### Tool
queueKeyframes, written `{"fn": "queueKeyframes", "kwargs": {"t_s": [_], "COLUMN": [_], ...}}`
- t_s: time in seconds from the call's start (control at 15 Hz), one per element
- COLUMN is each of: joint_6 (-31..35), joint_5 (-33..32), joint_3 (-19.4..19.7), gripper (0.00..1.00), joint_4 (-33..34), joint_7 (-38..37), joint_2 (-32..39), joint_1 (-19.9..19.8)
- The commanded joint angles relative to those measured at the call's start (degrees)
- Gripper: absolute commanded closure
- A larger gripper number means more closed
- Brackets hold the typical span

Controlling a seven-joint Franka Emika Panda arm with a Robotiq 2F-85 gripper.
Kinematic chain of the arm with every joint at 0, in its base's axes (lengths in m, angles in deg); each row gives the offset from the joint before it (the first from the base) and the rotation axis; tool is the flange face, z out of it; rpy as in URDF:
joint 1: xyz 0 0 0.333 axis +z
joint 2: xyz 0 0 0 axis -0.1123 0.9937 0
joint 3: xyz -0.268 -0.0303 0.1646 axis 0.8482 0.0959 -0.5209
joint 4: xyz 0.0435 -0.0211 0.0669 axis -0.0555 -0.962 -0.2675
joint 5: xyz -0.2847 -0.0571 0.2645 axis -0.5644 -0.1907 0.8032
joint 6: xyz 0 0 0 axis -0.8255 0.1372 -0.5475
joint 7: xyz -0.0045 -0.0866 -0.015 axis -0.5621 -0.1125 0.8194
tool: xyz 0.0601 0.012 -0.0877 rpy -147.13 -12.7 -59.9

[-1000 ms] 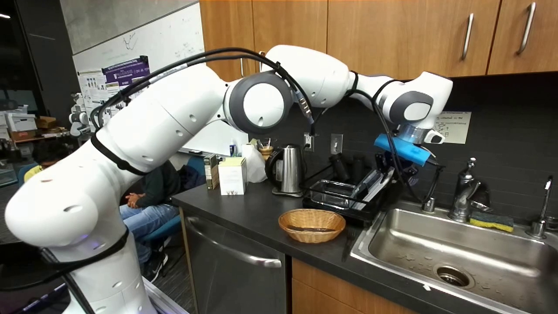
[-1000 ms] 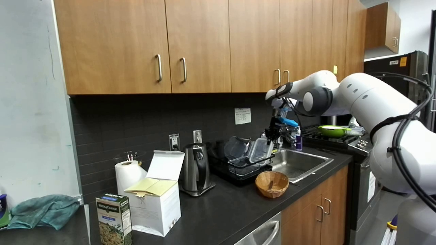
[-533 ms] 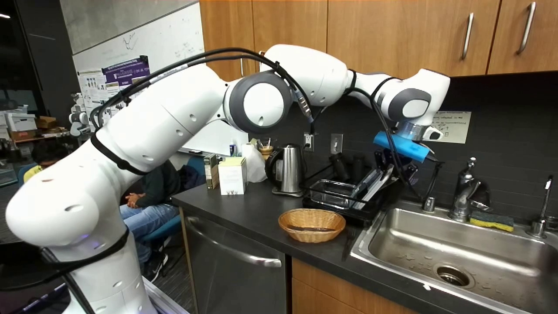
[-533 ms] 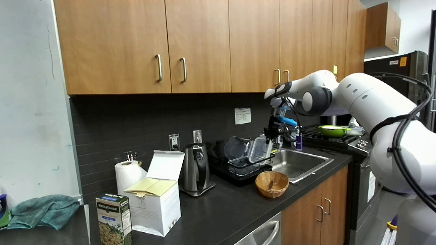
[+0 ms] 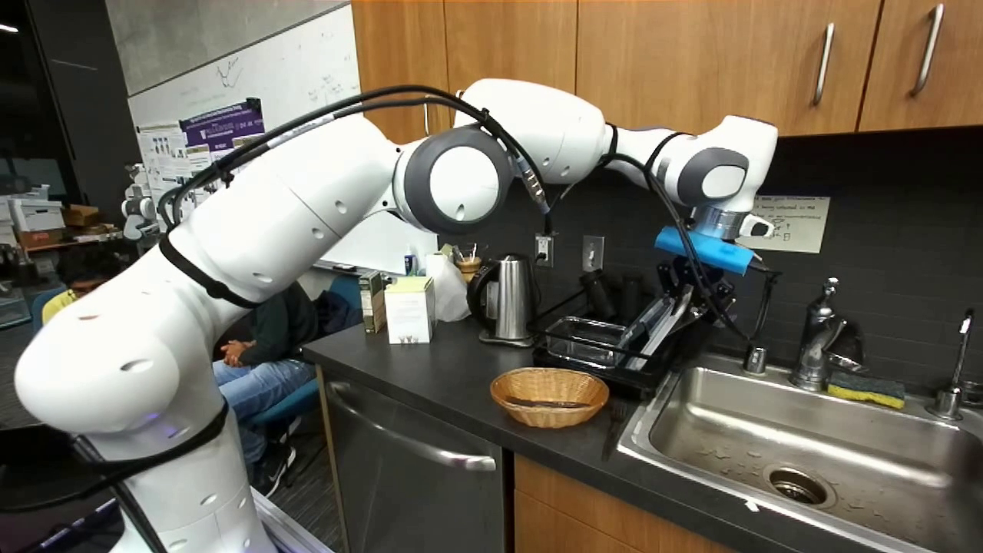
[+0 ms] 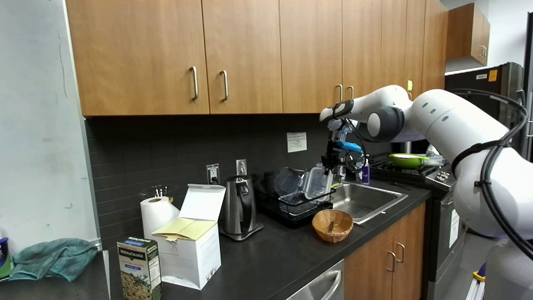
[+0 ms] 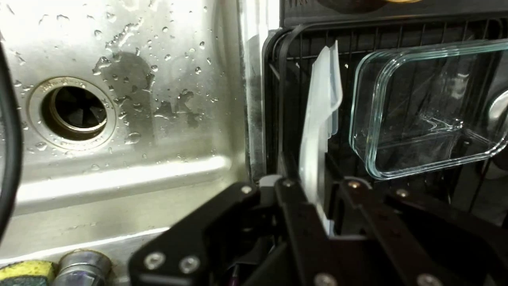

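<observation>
While the hand point(image 7: 311, 169) pinches a translucent lid point(image 7: 318, 105), a box point(image 6: 139, 268) reads "Seeds of Change".

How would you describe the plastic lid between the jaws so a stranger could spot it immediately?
Start at the steel sink, then the black dish rack right beside it. On the rack's sink side leans a plastic lid, its upper part between the jaws. It is thin, whitish and stands on edge, unlike the clear, boxy glass dish next to it.

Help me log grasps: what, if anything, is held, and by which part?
The end effector straddles the upper edge of the pale lid; it grips the lid there.
</observation>
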Motion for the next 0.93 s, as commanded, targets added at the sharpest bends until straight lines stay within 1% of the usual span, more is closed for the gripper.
{"fn": "queueKeyframes", "kwargs": {"t_s": [0.0, 0.4, 0.87], "joint_6": [0.1, 0.3, 1.0], "joint_5": [-2.6, -5.8, -7.9], "joint_3": [1.2, 1.0, 0.8], "gripper": [0.96, 0.96, 0.96], "joint_4": [1.0, 0.5, -0.7], "joint_7": [-0.5, -0.2, -0.1], "joint_2": [-0.3, -1.2, -2.1], "joint_1": [1.6, 3.6, 5.8]}}
